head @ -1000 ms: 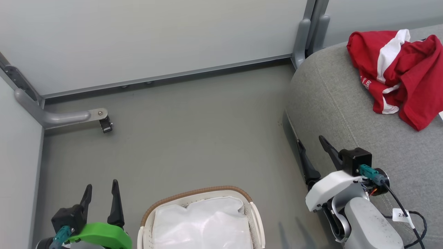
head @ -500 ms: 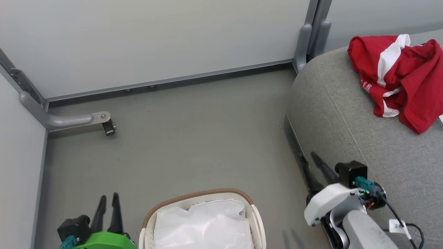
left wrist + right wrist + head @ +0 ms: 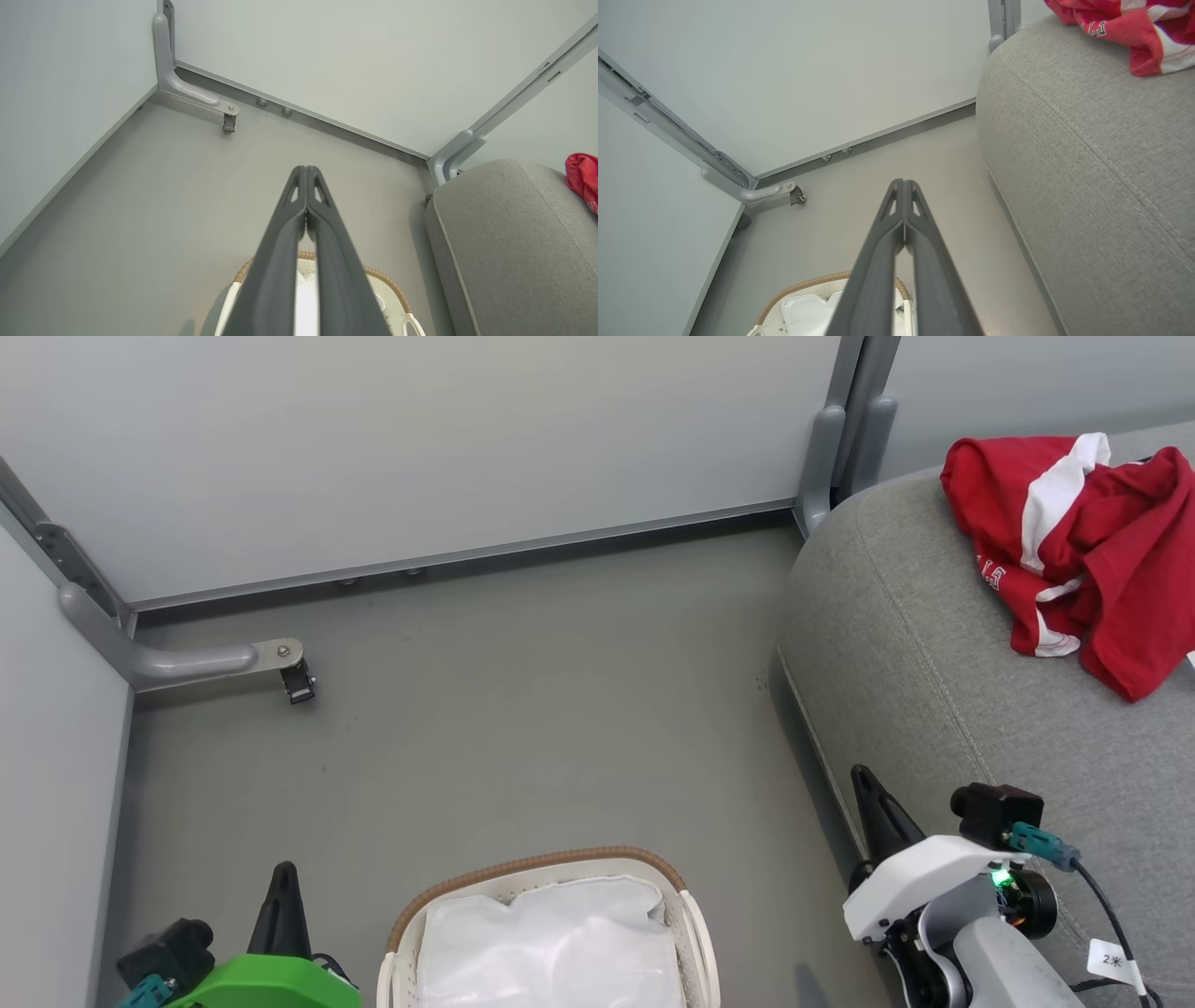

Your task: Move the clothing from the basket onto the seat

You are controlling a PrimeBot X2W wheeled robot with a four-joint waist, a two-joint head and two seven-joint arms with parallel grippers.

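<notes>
Left pincer (image 3: 283, 873) low at the lower left of the head view: narrow, both dark fingers pressed flat together into one spike, gripping nothing, aimed up the view toward the far wall. Right pincer (image 3: 860, 775) at the lower right, just beside the near edge of the seat: likewise closed to a single point and empty, the two fingers meeting along their length in the right wrist view.

Between the two, at the bottom edge: one basket (image 3: 523, 864), white perforated plastic with a tan woven rim, standing on the grey floor (image 3: 523, 709), cut off by the frame past its rounded far end; long axis not to be judged from this much. Inside it, crumpled white cloth lining (image 3: 551, 943).

Further off, to the right: one seat (image 3: 934, 653), grey woven fabric, rounded padded edge, stitched seam running away from the robot. On top of it, well apart from both pincers and from the basket: the clothing (image 3: 1111, 560), one crumpled red heap with a white stripe and white lettering, long axis slanting from far left to near right, a loose red corner pointing to the near right. One garment or two within the heap: cannot tell.

Farthest: pale wall panels (image 3: 420, 448), one grey post (image 3: 820, 467) at the corner by the seat, one grey bracket (image 3: 201, 661) at the left wall with a small black caster (image 3: 298, 683).
</notes>
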